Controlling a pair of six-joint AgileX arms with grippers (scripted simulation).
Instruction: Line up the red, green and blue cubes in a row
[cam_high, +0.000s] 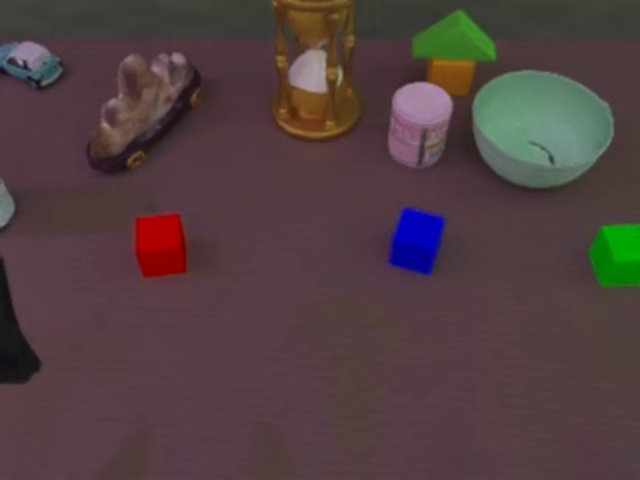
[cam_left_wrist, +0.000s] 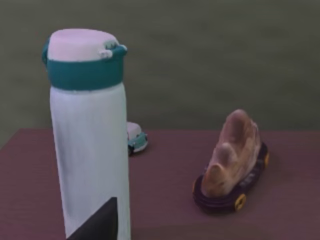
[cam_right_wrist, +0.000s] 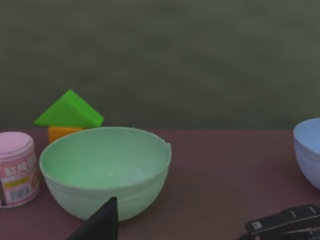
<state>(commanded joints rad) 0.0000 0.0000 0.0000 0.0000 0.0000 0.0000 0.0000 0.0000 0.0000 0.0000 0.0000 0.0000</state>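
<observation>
While the three cubes lie apart from one another on the bench (cam_high: 300, 380), none of them is held or touched by either arm. The red cube (cam_high: 160, 244) is seen toward the left side in the top view, the blue cube (cam_high: 416, 240) right of centre, and the green cube (cam_high: 616, 254) at the right edge, so that all three sit at roughly the same depth but well apart. Behind the red cube a bread-laden toy cart (cam_high: 143, 108) is set at a slant, and a small toy car (cam_high: 30, 63) is placed in the far left corner. An hourglass (cam_high: 315, 68) stands upright at the back near the middle, with a pink can (cam_high: 420, 124) just right of it. A pale green bowl (cam_high: 541, 127) is found beside the can, behind and between the blue and green cubes. A green wedge (cam_high: 454, 38) rests on an orange block (cam_high: 451, 76) at the back. Only a dark part of the left arm (cam_high: 14, 335) is shown at the left edge; whether its fingers are wide or narrow cannot be told. A white bottle with a teal collar (cam_left_wrist: 87, 130) is shown close in the left wrist view. The right gripper is not seen from above, and the state of its fingers cannot be told either; a pale blue bowl (cam_right_wrist: 308, 150) and a black device (cam_right_wrist: 285, 224) are shown in the right wrist view.
</observation>
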